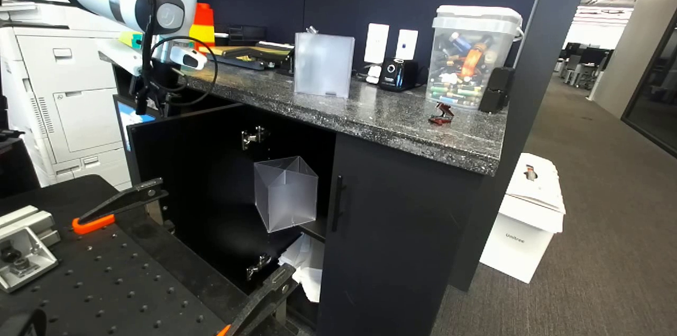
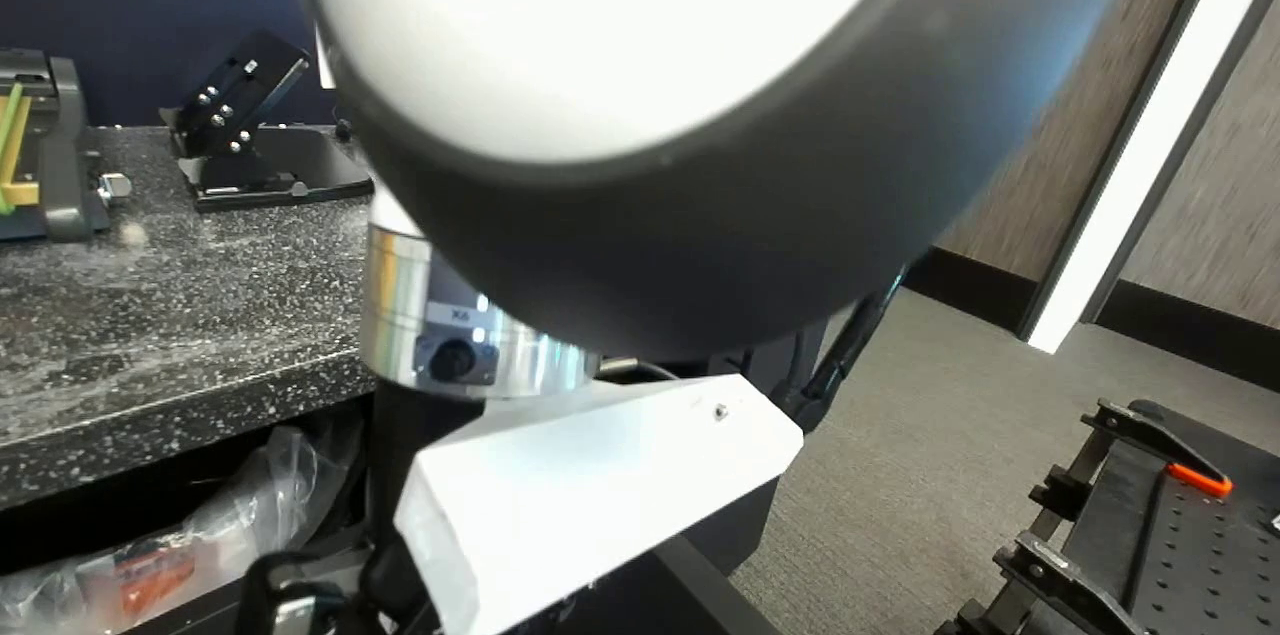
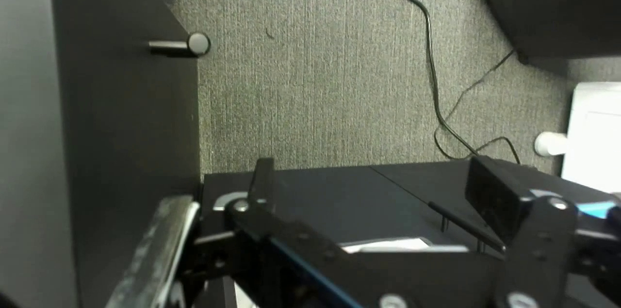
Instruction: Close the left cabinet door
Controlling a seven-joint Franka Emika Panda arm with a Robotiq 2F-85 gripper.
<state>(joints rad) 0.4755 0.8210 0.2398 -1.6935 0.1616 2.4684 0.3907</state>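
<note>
In the wrist view the nearest thing is the gripper (image 3: 371, 177); its fingers are spread wide, and I see nothing held between them. Just beside it, at the left of this view, is a dark panel (image 3: 121, 114) with a bar handle (image 3: 170, 47), which I judge to be the outer face of the left cabinet door (image 1: 203, 188). In an exterior view this door stands swung far out, its plain black inner face visible; whether a finger touches it, I cannot tell. I expect a stiff, flat board, rather heavy but easy to turn, because the hinges (image 1: 253, 138) carry it, and not fragile. The face is probably smooth, so a fingertip may slide. Pinching seems not necessary: better is to push from outside, near the free edge, where less force is needed. For edges, a clamp (image 1: 124, 201) on the work table (image 1: 95, 293) overlaps the door in an exterior view, and the gap is not clear to me; but carpet (image 2: 900, 475) shows between the arm (image 2: 650, 235) and this table in an exterior view, so some room for the swing should exist. The gripper must also avoid the front edge of the countertop (image 1: 391, 114). Deeper, a frosted box (image 1: 288, 198) is in the cabinet opening; I cannot tell if it sticks out enough to stop the door. Beside the opening is the closed door (image 1: 396, 230), with which the left one must become level.
</note>
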